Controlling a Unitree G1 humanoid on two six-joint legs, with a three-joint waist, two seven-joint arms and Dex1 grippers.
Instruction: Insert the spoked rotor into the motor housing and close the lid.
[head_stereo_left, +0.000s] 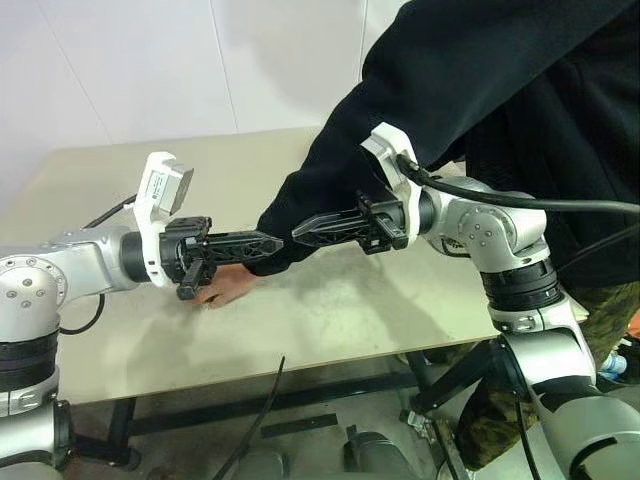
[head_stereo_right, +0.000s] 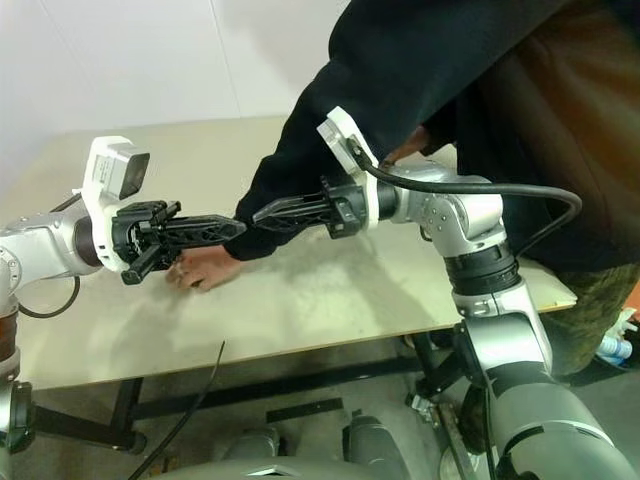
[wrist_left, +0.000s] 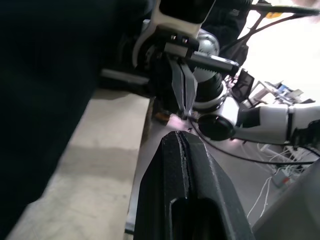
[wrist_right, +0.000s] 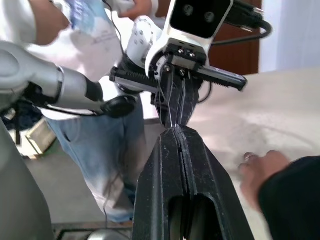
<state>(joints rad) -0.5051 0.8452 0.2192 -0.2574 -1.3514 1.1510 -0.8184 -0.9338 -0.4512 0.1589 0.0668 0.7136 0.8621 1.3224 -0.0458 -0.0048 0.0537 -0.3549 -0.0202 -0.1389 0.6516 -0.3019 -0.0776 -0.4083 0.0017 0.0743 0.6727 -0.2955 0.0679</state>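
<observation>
My left gripper (head_stereo_left: 280, 241) and right gripper (head_stereo_left: 296, 233) hang level above the beige table (head_stereo_left: 340, 315). They point at each other, tips almost meeting, both shut with nothing held. The left wrist view looks along my left gripper (wrist_left: 177, 135) at the right gripper (wrist_left: 186, 107). The right wrist view looks along my right gripper (wrist_right: 176, 129) at the left one (wrist_right: 172, 117). A person's hand (head_stereo_left: 225, 287) rests on the table under my left gripper. The spoked rotor, the motor housing and the lid are out of view.
The person's black sleeve (head_stereo_left: 330, 170) reaches across the table from the far right, behind both grippers. A black cable (head_stereo_left: 262, 405) hangs by the table's front edge. In the right wrist view, a second person in blue jeans (wrist_right: 100, 150) stands beyond my left arm.
</observation>
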